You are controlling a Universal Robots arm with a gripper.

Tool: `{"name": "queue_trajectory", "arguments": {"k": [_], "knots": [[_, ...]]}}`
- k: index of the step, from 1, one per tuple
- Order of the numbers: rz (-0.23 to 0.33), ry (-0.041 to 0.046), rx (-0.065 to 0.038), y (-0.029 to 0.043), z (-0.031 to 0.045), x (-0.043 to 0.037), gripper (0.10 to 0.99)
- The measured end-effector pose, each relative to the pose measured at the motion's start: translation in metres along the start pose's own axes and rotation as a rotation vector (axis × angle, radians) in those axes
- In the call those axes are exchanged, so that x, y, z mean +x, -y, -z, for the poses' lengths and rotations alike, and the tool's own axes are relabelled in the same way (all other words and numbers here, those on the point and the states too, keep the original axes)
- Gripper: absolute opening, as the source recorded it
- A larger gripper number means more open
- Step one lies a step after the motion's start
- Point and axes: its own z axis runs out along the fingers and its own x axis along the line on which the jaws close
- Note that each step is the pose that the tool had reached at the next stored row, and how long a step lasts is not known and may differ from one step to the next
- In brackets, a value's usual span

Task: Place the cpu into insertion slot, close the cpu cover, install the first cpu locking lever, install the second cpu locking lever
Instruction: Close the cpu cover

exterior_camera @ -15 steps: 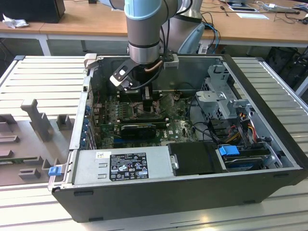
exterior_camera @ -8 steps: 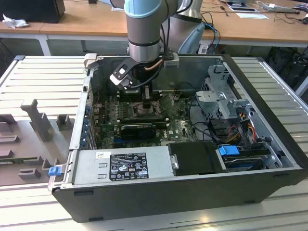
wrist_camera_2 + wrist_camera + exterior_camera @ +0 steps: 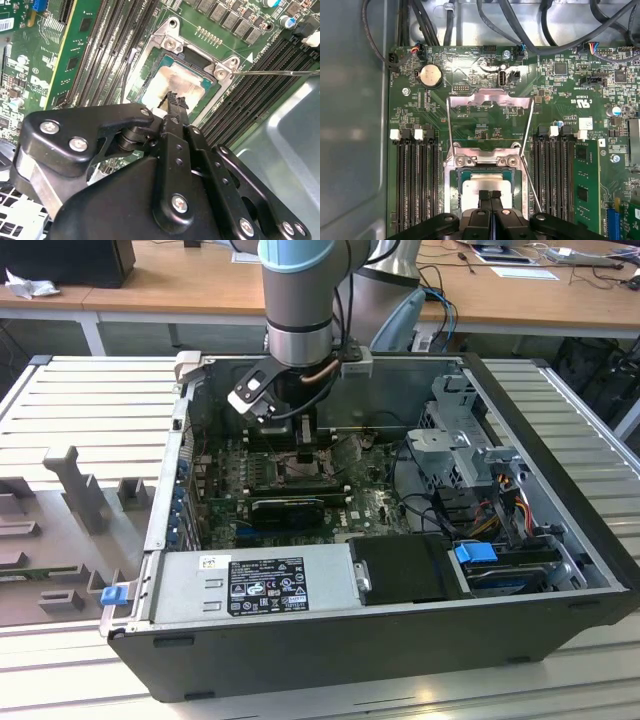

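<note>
The cpu (image 3: pixel 479 186) lies flat in the insertion slot (image 3: pixel 485 172) on the green board, its pale face showing in both wrist views (image 3: pixel 180 80). The cpu cover (image 3: pixel 490 99) stands swung up from its hinge, off the slot. Thin locking levers (image 3: pixel 530 182) (image 3: pixel 450 127) stick up unlatched at the slot's two sides; one (image 3: pixel 275 73) juts out past the socket. My gripper (image 3: pixel 490 194) (image 3: pixel 172 98) hangs just over the cpu's near edge, shut with nothing between its fingers. In the exterior view the gripper (image 3: pixel 305 445) reaches down inside the computer case.
Long black memory slots (image 3: pixel 415 180) (image 3: pixel 555 175) flank the socket. A black card (image 3: pixel 288 508) lies across the board below it. A power supply (image 3: pixel 250 585), a drive cage (image 3: pixel 465 450), cables (image 3: pixel 520 30) and the case walls (image 3: pixel 540 430) surround the area.
</note>
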Motion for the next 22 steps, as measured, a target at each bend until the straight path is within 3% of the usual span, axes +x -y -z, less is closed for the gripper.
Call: {"name": "queue_trajectory", "arguments": {"k": [5,6,8,16,22], "knots": [[0.0,-0.0013,0.006,-0.0053,-0.0002,-0.0001,0.106],[-0.001,-0.0023,0.013,-0.0086,-0.0004,-0.0001,0.106],[-0.001,-0.0101,0.016,-0.0092,-0.0004,-0.0001,0.106],[-0.001,-0.0107,0.016,-0.0096,0.0049,-0.0002,0.106],[-0.001,-0.0109,0.016,-0.0102,0.0128,0.0001,0.106]]}}
